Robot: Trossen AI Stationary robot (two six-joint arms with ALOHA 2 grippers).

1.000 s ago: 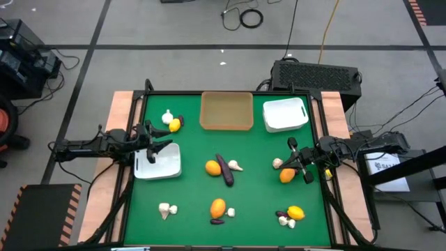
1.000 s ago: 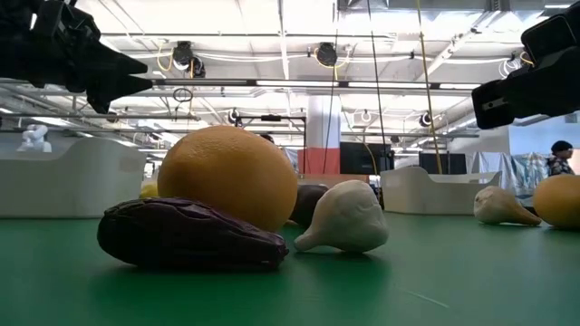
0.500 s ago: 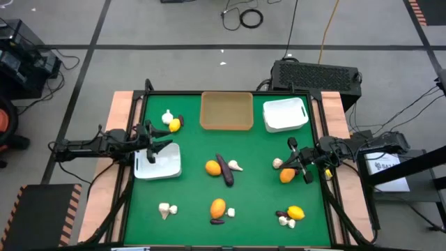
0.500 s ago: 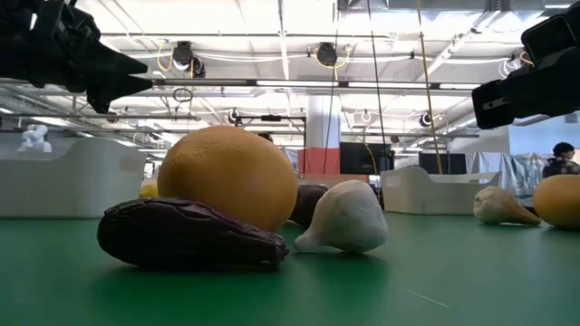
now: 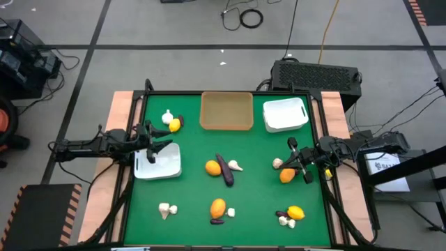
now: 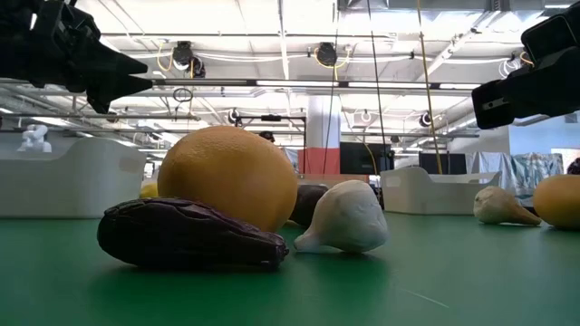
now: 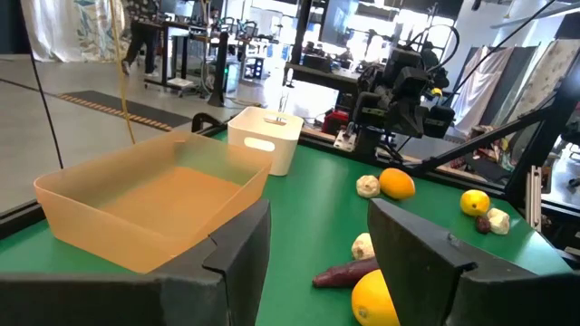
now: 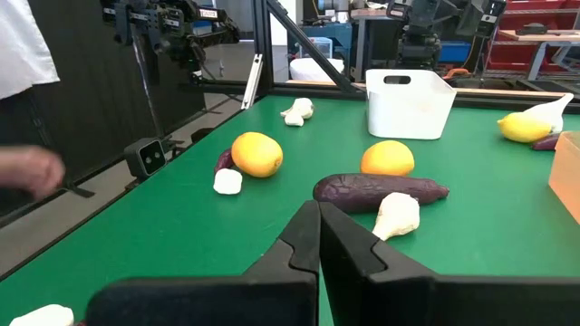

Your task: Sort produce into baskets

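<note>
Produce lies scattered on the green table: oranges [image 5: 213, 167] [image 5: 217, 207] [image 5: 287, 175], lemons [image 5: 296, 213] [image 5: 174, 125], dark purple pieces [image 5: 225, 169] and whitish bulbs [image 5: 278, 163] [image 5: 166, 208]. The tan basket [image 5: 226, 111] and a white basket [image 5: 286, 114] stand at the far edge. Another white basket [image 5: 157, 164] stands at the left. My left gripper [image 5: 159, 146] is open and empty above that left basket; it also shows in its wrist view [image 7: 317, 240]. My right gripper [image 5: 298, 162] is shut and empty, raised above the orange at the right; its wrist view [image 8: 319, 226] shows it too.
An orange [image 6: 228, 177], a purple piece [image 6: 190, 235] and a bulb [image 6: 344, 217] lie near the front edge. A person's hand [image 8: 27, 167] shows beyond the table's near side. Bare green table lies between the groups of produce.
</note>
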